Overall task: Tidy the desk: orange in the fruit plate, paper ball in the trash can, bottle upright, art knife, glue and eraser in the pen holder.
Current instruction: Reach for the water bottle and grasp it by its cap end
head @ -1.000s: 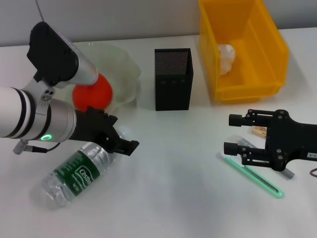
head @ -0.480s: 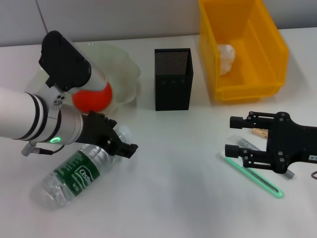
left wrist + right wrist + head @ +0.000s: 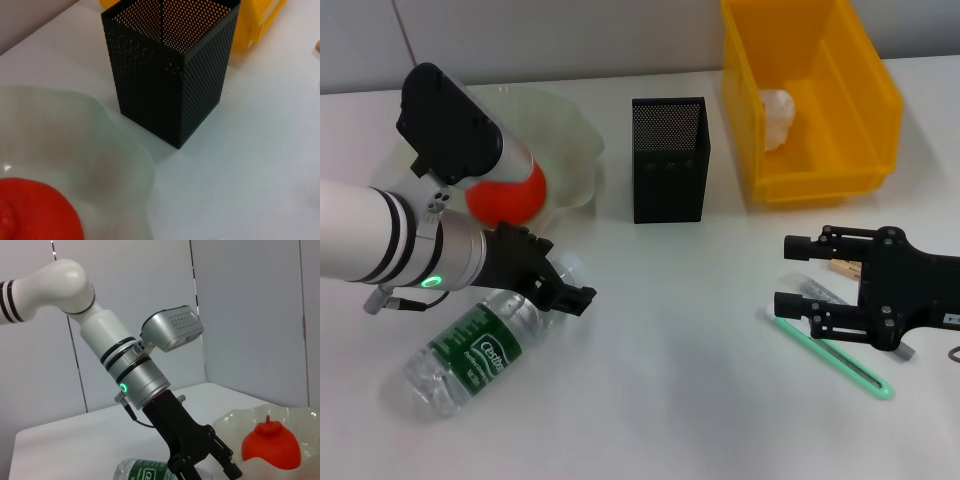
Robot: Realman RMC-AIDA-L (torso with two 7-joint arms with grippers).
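Nearby, pen holder (image 3: 669, 160) beside fruit plate (image 3: 570, 150).

A white desk (image 3: 670, 400) carries everything in the head view and meets a pale grey wall (image 3: 570, 40) along its far edge. In the right wrist view the wall (image 3: 240, 315) shows as flat grey panels split by thin vertical seams. A thin dark cable (image 3: 954, 351) loops in at the desk's right-hand edge.
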